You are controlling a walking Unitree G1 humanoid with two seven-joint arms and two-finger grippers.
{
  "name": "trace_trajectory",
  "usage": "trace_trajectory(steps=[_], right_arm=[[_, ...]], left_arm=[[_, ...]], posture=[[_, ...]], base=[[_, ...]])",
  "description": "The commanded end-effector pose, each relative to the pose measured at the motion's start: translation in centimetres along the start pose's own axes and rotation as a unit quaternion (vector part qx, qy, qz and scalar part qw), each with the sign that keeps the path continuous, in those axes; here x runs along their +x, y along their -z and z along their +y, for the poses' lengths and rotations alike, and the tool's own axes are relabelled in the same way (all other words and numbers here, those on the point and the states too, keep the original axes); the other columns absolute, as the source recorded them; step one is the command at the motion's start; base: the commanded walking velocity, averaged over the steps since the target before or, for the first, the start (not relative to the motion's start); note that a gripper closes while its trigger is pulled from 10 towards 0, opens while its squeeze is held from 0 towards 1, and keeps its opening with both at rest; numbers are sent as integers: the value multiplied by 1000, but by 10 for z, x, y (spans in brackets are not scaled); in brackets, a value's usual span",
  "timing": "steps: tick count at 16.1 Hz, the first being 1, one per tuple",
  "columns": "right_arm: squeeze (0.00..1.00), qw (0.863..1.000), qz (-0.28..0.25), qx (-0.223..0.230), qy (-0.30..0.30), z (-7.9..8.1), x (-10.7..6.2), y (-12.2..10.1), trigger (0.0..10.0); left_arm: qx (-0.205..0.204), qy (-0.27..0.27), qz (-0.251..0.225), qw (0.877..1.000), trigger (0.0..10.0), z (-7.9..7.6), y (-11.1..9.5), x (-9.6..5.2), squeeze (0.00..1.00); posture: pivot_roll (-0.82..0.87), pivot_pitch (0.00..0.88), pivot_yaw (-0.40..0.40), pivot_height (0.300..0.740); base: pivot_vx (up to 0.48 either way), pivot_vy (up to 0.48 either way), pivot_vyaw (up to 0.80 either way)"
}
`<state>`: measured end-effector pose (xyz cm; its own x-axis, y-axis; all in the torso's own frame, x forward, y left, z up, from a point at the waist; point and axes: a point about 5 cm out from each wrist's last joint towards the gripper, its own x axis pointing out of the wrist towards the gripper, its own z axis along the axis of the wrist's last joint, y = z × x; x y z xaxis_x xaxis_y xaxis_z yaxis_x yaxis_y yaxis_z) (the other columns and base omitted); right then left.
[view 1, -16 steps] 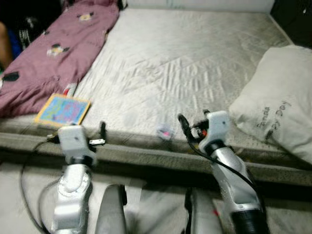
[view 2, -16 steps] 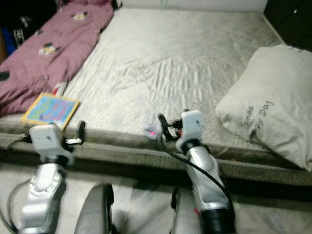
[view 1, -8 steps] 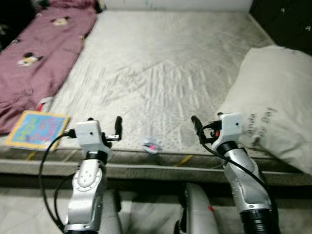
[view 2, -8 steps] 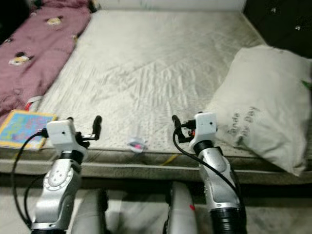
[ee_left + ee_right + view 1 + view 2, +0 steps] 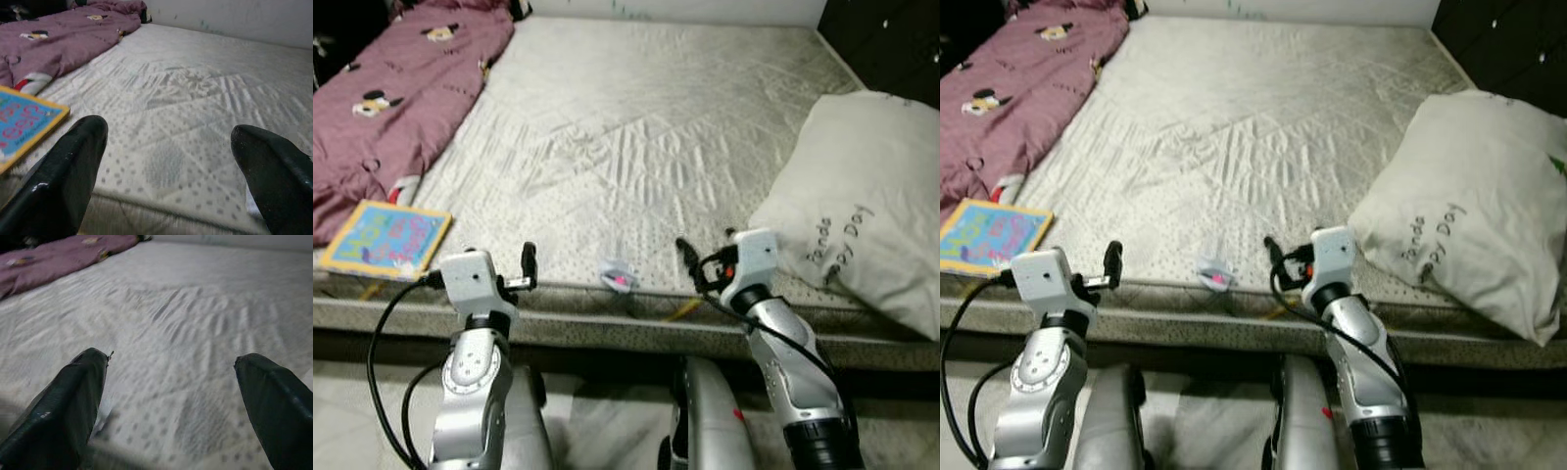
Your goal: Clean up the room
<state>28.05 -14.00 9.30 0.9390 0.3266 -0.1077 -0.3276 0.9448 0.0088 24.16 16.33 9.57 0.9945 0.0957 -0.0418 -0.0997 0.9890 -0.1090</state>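
Observation:
A small crumpled wrapper (image 5: pixel 618 275) with a pink spot lies on the grey mattress (image 5: pixel 646 127), close to its front edge. My left gripper (image 5: pixel 527 258) hovers open over that edge, to the left of the wrapper. To the wrapper's right, my right gripper (image 5: pixel 684 251) is also open and holds nothing. A colourful book (image 5: pixel 384 238) lies at the mattress's front left corner, and its corner (image 5: pixel 22 127) appears beside the left fingers (image 5: pixel 73 166). The right wrist view looks across bare mattress between its open fingers (image 5: pixel 73 396).
A purple blanket (image 5: pixel 391 108) with cartoon prints is bunched along the left side of the bed. A large white pillow (image 5: pixel 847 220) lies at the right. A dark cabinet (image 5: pixel 886 39) stands at the far right. My legs (image 5: pixel 705 421) are just in front of the bed.
The camera has shifted, so the whole scene has slid sideways. Both grippers stay open at the bed's edge. The right gripper now stands slightly nearer the wrapper.

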Motion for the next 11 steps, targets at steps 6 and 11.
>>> trace_trajectory(steps=[6,11], right_arm=[[0,992,88,-66,-68,3,12,19,10000],[0,985,73,-93,-128,30,39,11,10000]], left_arm=[[8,-13,6,1000,10000,11,-6,-20,0],[14,-38,6,999,10000,18,-10,-32,0]], posture=[[55,78,-27,522],[113,109,-49,522]], base=[[0,0,0],[0,0,190]])
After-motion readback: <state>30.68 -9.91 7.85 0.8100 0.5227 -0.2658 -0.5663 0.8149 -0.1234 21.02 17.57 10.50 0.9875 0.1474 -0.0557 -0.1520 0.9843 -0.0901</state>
